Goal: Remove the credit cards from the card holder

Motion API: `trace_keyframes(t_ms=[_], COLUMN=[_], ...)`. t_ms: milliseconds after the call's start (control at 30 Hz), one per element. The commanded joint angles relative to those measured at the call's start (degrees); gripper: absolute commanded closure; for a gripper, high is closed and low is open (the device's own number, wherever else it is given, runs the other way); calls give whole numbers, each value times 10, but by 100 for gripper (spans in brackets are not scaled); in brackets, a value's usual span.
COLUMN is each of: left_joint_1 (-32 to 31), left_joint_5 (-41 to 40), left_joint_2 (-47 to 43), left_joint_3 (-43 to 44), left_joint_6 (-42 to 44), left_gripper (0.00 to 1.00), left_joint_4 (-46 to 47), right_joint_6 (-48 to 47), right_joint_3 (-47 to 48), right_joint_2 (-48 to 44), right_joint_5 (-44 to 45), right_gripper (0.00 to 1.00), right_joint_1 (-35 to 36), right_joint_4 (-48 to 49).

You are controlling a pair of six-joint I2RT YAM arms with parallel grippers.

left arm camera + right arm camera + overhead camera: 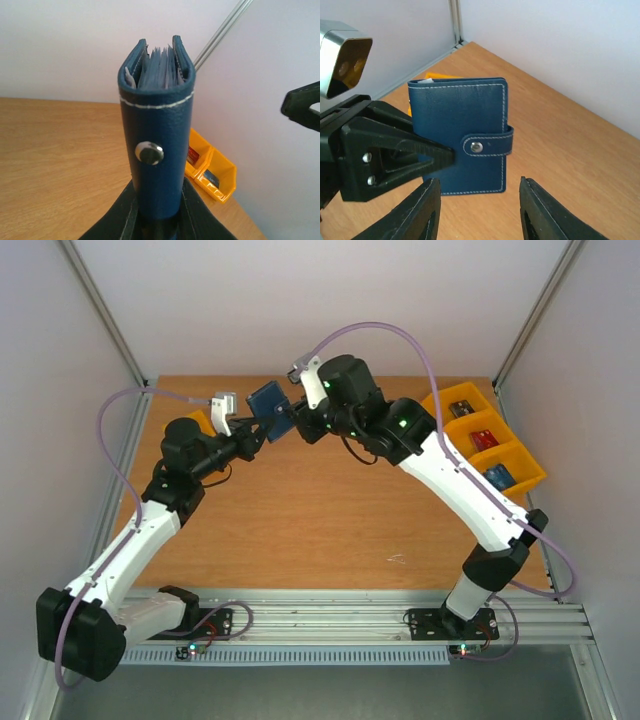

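Pale walls enclose a wooden counter, over whose far half the two arms lean toward each other, with a row of yellow bins holding small items along its right edge. Held up off the counter between the arms, the dark blue card holder is pinched at one edge by the left end effector, while the right end effector hangs just beside it, fingers spread and not touching. Its tab is snapped shut on a silver stud, and grey-blue sleeves show at the open end, any credit cards inside too hidden to make out.
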Motion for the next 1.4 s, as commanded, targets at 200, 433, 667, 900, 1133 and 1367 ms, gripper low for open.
trace_keyframes(t_ms=[200, 433, 667, 900, 1133, 1367], left_joint_1=[-7, -7, -7, -7, -7, -7], left_joint_5=[-14, -9, -11, -8, -2, 2], left_joint_2=[-4, -5, -4, -4, -2, -2], left_joint_3=[12, 11, 10, 8, 9, 6], left_joint_6=[9, 7, 7, 13, 15, 13], left_gripper=[100, 100, 100, 100, 100, 100], left_joint_4=[28, 30, 34, 33, 34, 36], right_joint_6=[-9, -4, -13, -23, -34, -40], right_joint_3=[86, 109, 117, 142, 156, 160], right_joint_2=[91, 128, 154, 183, 199, 204], right_joint_5=[25, 42, 104, 185, 215, 236], right_gripper=[56, 61, 65, 73, 89, 99], right_joint_1=[25, 26, 32, 39, 43, 43], right_joint_4=[-18, -28, -49, -77, -86, -91])
